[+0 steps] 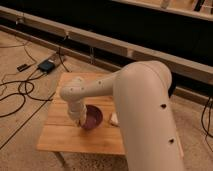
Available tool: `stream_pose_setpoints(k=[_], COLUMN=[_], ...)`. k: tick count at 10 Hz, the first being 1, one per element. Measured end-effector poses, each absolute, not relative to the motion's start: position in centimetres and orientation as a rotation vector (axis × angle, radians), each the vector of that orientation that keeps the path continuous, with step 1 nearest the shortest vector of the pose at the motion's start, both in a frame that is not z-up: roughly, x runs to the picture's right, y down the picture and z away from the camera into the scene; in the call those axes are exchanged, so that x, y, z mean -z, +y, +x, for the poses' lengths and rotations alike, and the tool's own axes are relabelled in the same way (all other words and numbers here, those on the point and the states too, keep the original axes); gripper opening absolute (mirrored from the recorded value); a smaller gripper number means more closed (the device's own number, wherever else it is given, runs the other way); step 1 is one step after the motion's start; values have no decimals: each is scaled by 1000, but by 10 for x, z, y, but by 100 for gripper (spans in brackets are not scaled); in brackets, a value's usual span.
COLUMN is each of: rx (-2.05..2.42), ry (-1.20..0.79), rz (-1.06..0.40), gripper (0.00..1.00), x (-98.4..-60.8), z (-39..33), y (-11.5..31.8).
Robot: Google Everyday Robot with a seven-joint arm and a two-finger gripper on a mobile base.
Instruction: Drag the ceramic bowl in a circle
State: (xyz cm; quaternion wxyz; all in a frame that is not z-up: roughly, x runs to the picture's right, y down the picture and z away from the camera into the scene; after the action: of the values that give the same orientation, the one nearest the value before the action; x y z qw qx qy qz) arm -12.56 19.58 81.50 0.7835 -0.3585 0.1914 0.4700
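Note:
The ceramic bowl, dark maroon and glossy, sits on the wooden table near its middle. My gripper hangs from the white wrist and meets the bowl's left rim, shut on it. The fingertips are mostly hidden by the wrist and the bowl. My bulky white arm crosses the right half of the view and covers the table's right side.
A small white block lies just right of the bowl. Black cables and a dark box lie on the floor to the left. A long rail and a dark wall run behind the table.

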Motion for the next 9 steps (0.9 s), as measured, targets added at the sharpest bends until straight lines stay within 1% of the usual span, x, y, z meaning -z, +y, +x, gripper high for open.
stream_pose_setpoints(k=[2, 5, 7, 9], rx=[-1061, -1094, -1071, -1015], ry=[430, 471, 471, 457], rz=[-748, -683, -653, -642], gripper=[0, 0, 0, 0], x=[-827, -859, -877, -889], z=[-106, -87, -101, -138], y=[186, 161, 142, 130])
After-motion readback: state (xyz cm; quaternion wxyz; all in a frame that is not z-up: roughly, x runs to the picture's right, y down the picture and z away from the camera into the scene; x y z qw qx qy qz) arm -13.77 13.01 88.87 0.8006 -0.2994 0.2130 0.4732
